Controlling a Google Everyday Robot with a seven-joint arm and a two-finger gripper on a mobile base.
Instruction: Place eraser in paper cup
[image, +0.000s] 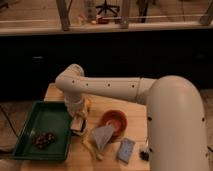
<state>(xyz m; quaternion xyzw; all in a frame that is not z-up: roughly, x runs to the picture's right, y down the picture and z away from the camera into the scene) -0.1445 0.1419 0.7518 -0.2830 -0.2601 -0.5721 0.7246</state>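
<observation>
My gripper (79, 121) hangs down from the white arm over the table's left part, just right of the green tray. A small tan-beige block, the eraser (77, 126), sits right at the gripper's tip, close to the tabletop. I cannot tell whether it is held. The paper cup does not show plainly. A whitish round patch (116, 123) lies within the orange bowl's rim, and I cannot tell if that is the cup.
A green tray (35, 117) at the left holds a dark clump (44, 140). An orange bowl (111, 116) stands right of the gripper, with a grey-white cone-shaped thing (102, 136) in front of it. A light blue flat rectangle (126, 150) and a small dark thing (144, 154) lie near the front edge. My arm's bulk covers the right side.
</observation>
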